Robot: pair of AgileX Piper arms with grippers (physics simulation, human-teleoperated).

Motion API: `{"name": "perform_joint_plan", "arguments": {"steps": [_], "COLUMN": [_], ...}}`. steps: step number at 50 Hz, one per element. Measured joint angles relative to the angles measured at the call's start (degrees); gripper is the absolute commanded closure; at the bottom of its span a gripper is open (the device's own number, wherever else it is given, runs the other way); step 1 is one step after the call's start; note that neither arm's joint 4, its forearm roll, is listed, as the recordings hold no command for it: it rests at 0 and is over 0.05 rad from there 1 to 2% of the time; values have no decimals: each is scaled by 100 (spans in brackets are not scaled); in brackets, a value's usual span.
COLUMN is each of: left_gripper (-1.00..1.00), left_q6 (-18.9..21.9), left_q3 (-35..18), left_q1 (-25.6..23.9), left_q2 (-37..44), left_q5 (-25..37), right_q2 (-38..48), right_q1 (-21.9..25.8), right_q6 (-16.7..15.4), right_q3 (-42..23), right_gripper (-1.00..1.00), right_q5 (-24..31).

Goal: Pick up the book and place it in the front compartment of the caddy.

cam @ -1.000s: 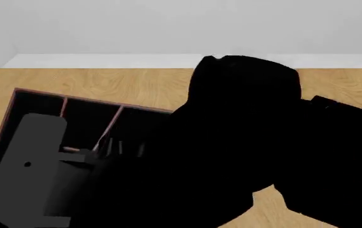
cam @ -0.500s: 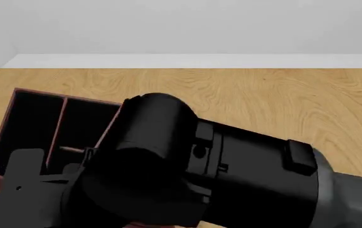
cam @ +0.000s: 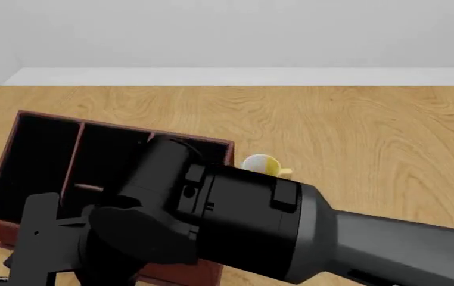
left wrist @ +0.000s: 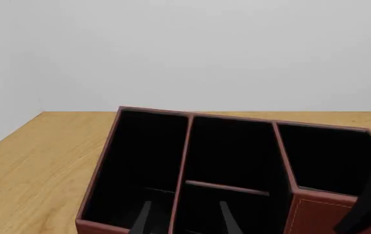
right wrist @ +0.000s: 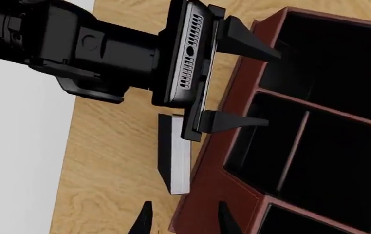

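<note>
The book, a thin light-grey slab, stands on edge on the table against the outer wall of the reddish-brown caddy. My left gripper is open and empty, level with the caddy's rim just above the book, its fingers pointing over the cells. My right gripper is open and empty, above the book and looking down at it. In the left wrist view the caddy lies ahead of the open left gripper. The front compartment is the longer middle cell beyond the cross divider. The front view hides the book.
My right arm crosses the front view and covers the caddy's right half. A white-and-yellow mug stands just right of the caddy. The taller-walled cell sits beside the middle strip. Bare wooden table spreads right.
In the front view my right arm has swung down and to the left, uncovering the table's right side and the mug. Its gripper end has sunk toward the caddy's near left corner.
</note>
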Motion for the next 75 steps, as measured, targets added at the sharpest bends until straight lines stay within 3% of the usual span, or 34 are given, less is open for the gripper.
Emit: {"name": "perform_joint_plan", "arguments": {"steps": [45,75], "left_gripper": [-100,-100], "left_q6": [0,0], "left_q3": [0,0], "left_q1": [0,0], "left_q2": [0,0], "left_q5": [0,0], "right_q2": [221,602], "right_q1": [50,-193], "right_q6": [331,242], "right_q3": [965,1014], "right_gripper": [-100,-100], "right_q5": [-1098,-1211]}}
